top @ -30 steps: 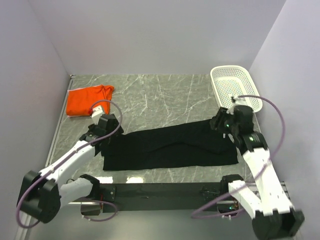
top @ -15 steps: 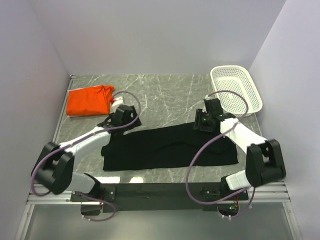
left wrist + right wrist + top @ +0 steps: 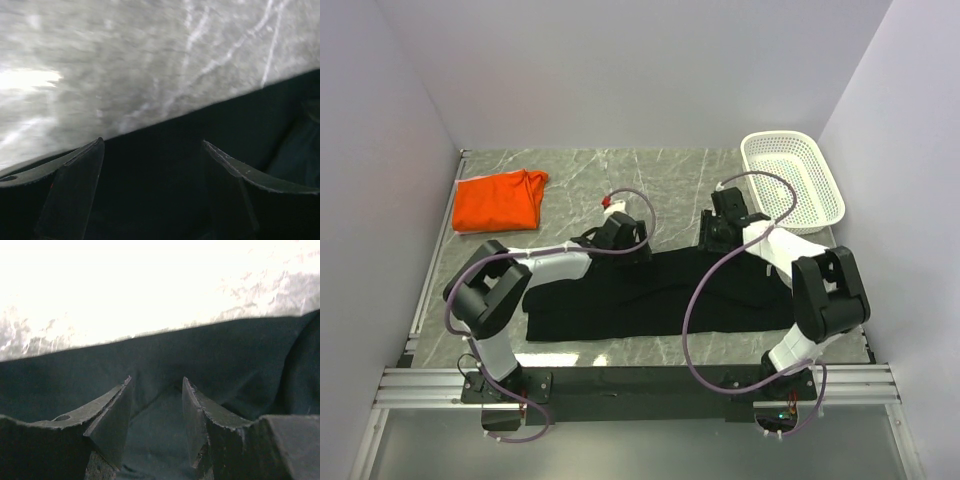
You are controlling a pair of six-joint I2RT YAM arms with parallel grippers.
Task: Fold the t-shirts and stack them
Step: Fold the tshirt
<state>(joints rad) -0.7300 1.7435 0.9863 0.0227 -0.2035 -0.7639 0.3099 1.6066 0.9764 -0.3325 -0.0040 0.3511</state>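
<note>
The black t-shirt lies as a long flat band across the near part of the marble table. The orange t-shirt sits folded at the far left. My left gripper hovers low over the black shirt's far edge near the middle, and in the left wrist view it stands wide open above the dark cloth. To its right, my right gripper is at the same edge. In the right wrist view it is open, with a crease of black cloth between its fingers.
A white mesh basket stands at the far right corner, close behind the right arm. Pale walls close the table on three sides. Bare marble shows between the orange shirt and the basket.
Both arms have swung inward along the black shirt's far edge: the left from beside the orange shirt to the middle, the right from near the basket leftward. The shirts have not moved.
</note>
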